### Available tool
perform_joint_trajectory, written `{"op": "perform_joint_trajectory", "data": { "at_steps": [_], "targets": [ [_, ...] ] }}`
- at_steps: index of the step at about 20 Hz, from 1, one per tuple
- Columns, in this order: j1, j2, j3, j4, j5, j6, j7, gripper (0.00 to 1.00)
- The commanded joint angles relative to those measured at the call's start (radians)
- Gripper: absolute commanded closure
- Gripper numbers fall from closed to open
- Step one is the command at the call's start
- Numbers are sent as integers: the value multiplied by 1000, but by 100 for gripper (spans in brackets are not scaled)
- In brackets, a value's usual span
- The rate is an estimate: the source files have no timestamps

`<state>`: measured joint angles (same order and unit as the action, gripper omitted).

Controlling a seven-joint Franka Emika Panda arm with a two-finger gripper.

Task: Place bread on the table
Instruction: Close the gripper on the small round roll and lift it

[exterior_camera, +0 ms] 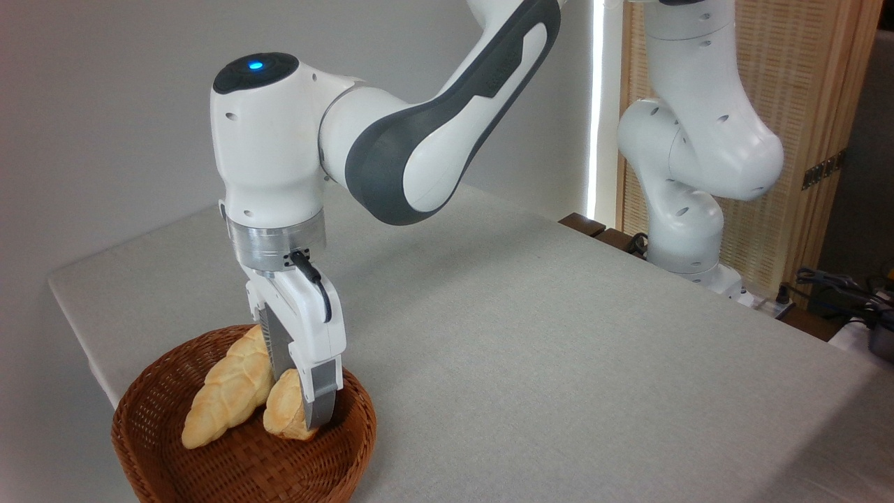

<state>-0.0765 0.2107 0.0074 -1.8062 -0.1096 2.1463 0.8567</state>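
The bread (285,411), a small stubby golden-brown roll, stands tilted on end inside the brown wicker basket (133,447) at the lower left. My gripper (299,412) reaches straight down into the basket and is open around it. One grey finger (320,399) is at the roll's right side, while the other is hidden behind the roll. The roll's lower end is at the basket floor, and I cannot tell whether it touches. The table (559,349) is a light grey cloth-like surface spreading right of the basket.
A long pale braided loaf (227,391) lies in the basket just left of the roll, touching it. The arm's base (688,237) stands at the table's far right edge. Cables and a wooden screen are behind it.
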Motion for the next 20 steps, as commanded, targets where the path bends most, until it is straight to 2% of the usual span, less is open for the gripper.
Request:
{"op": "perform_joint_trajectory", "data": {
  "at_steps": [1, 2, 13, 17, 18, 20],
  "targets": [
    [1, 7, -3, 4, 33, 20, 21, 46],
    [1, 7, -3, 4, 33, 20, 27, 54],
    [4, -2, -1, 11, 28, 23, 33, 50],
    [3, -69, 5, 15, 16, 6, 18, 48],
    [3, -91, 5, 13, 16, -2, 1, 44],
    [3, -135, -1, 13, 18, -41, -43, 44]
  ]
}}
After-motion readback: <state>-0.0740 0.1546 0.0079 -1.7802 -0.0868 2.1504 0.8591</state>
